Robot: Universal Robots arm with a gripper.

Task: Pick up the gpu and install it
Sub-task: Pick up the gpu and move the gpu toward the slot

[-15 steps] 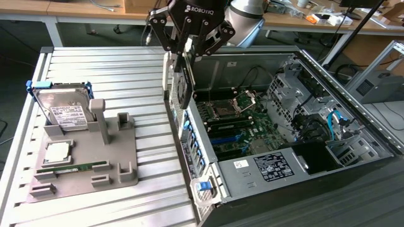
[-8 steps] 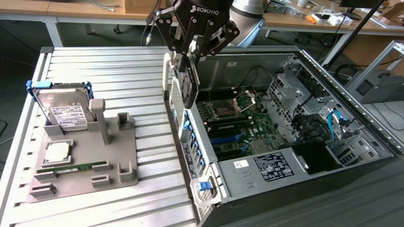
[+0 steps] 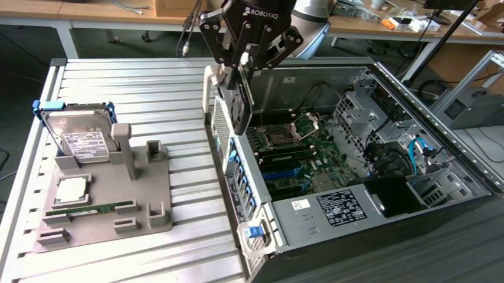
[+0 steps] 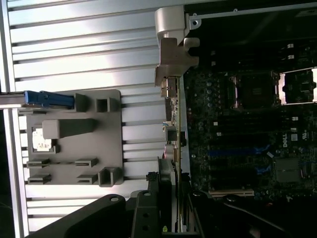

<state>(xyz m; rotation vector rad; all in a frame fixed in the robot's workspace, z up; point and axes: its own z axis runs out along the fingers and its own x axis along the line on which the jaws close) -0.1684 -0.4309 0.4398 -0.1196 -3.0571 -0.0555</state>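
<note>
GPU [image 3: 238, 112] gripped edge-down in the gripper [image 3: 242, 69], beside case wall [image 3: 223, 140]; I'd keep it square to the slots [image 3: 284, 174].

White capitals on the black body of the gripper [image 3: 241, 69] spell the brand ROBOTIQ. At the exterior view's left, the hard drive [image 3: 79, 138] standing in the grey holder [image 3: 118, 203] on the tabletop [image 3: 141, 82] has a white label with dark print too small to read. In the open computer case [image 3: 464, 159], the near metal cover bears a black label [image 3: 340, 207] with white print and a small white sticker [image 3: 301, 205]; neither is legible. The motherboard [image 4: 237, 134] carries tiny white markings, of which DELL can be made out.
</note>
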